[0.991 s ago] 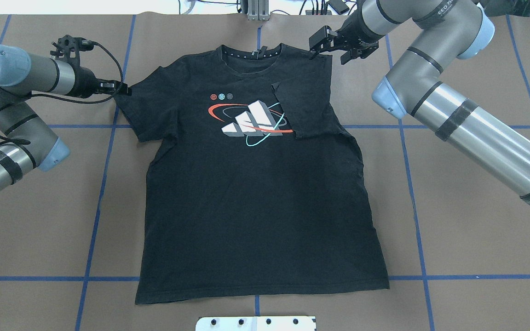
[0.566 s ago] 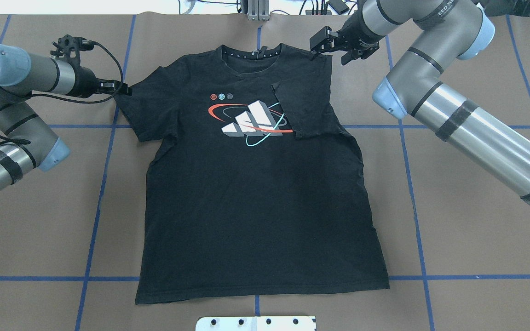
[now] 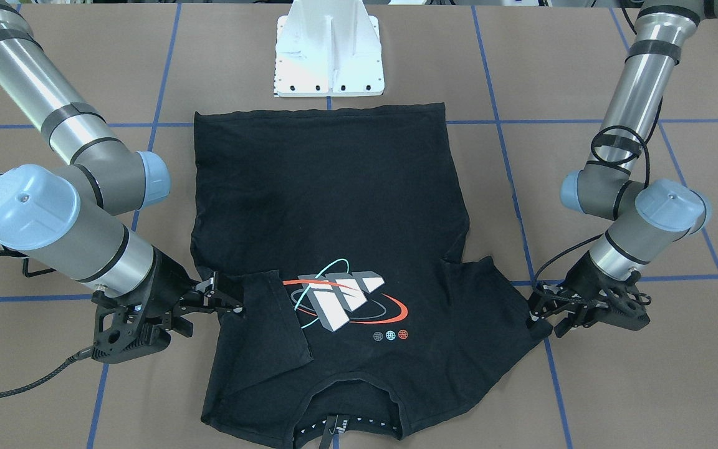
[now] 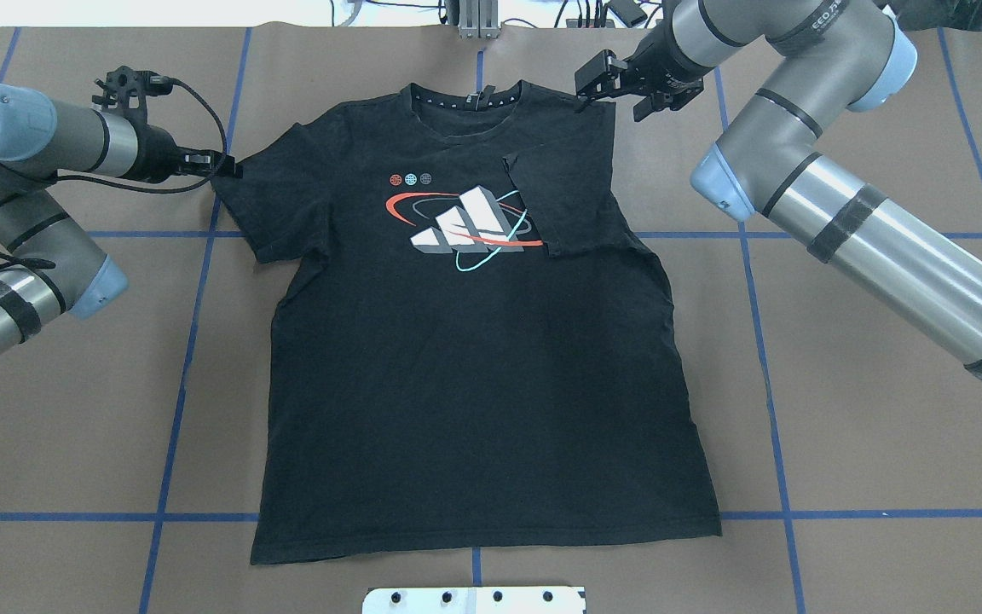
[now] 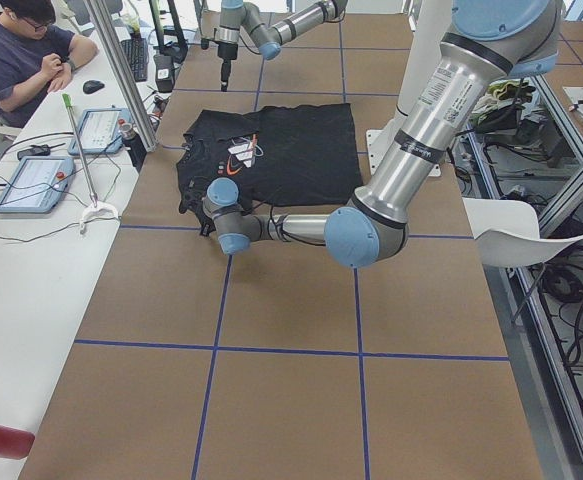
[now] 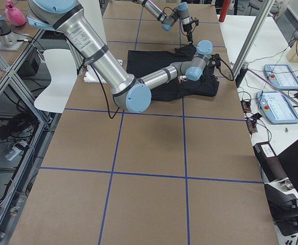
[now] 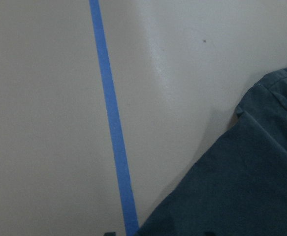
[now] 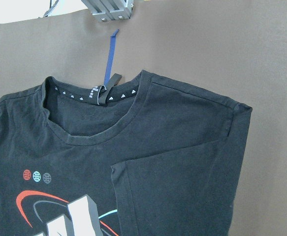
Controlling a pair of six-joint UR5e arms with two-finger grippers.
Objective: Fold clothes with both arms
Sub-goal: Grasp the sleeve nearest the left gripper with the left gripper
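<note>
The black T-shirt (image 4: 474, 367) lies flat on the brown table with its logo (image 4: 465, 222) facing up. Its sleeve on the overhead view's right (image 4: 563, 200) is folded inward over the chest. My left gripper (image 4: 231, 166) sits low at the tip of the other sleeve (image 4: 261, 200), which lies flat and spread. In the left wrist view that sleeve's cloth (image 7: 241, 187) fills the lower right, and the jaws look parted. My right gripper (image 4: 619, 89) hovers open just off the shoulder beside the collar (image 8: 94, 98), holding nothing. Across the table, the left gripper (image 3: 536, 315) and right gripper (image 3: 225, 298) flank the shirt (image 3: 334, 206).
The white pedestal base (image 3: 329, 56) stands at the shirt's hem edge. Blue tape lines (image 4: 193, 341) cross the table. A metal post (image 4: 478, 17) stands past the collar. A person (image 5: 26, 55) sits at a side bench with tablets (image 5: 31, 180).
The right gripper has stayed still just off the shoulder. The left gripper and the shirt have stayed almost still.
</note>
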